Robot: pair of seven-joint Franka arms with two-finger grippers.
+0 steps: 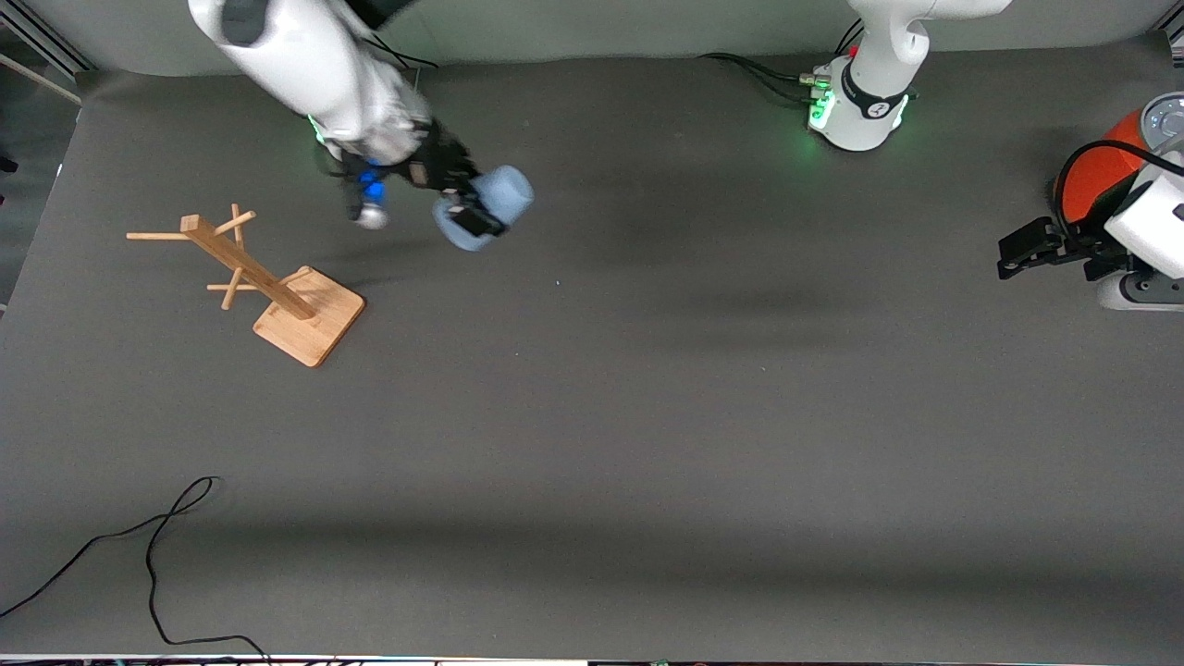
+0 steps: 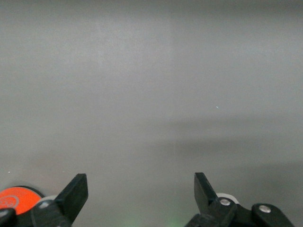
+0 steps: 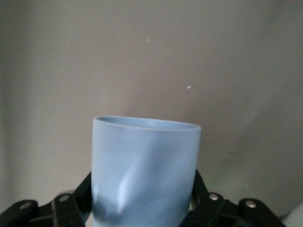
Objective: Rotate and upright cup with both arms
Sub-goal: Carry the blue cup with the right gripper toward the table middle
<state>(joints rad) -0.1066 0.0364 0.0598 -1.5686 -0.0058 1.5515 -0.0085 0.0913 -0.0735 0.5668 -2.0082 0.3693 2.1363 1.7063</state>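
Observation:
The light-blue cup (image 1: 506, 195) is held off the table, tilted on its side, over the mat near the right arm's base. My right gripper (image 1: 474, 218) is shut on it, a finger on each side of its wall. In the right wrist view the cup (image 3: 146, 161) fills the space between the fingers (image 3: 75, 201), its rim pointing to the top of the picture. My left gripper (image 1: 1019, 252) is open and empty at the left arm's end of the table, beside the orange-red can. In the left wrist view its fingertips (image 2: 75, 189) stand wide apart over bare mat.
A wooden rack (image 1: 268, 287) with pegs stands toward the right arm's end, nearer the front camera than the cup. An orange-red can (image 1: 1096, 171) with a grey lid stands by the left gripper and shows in the left wrist view (image 2: 16, 198). A black cable (image 1: 157, 546) lies near the front edge.

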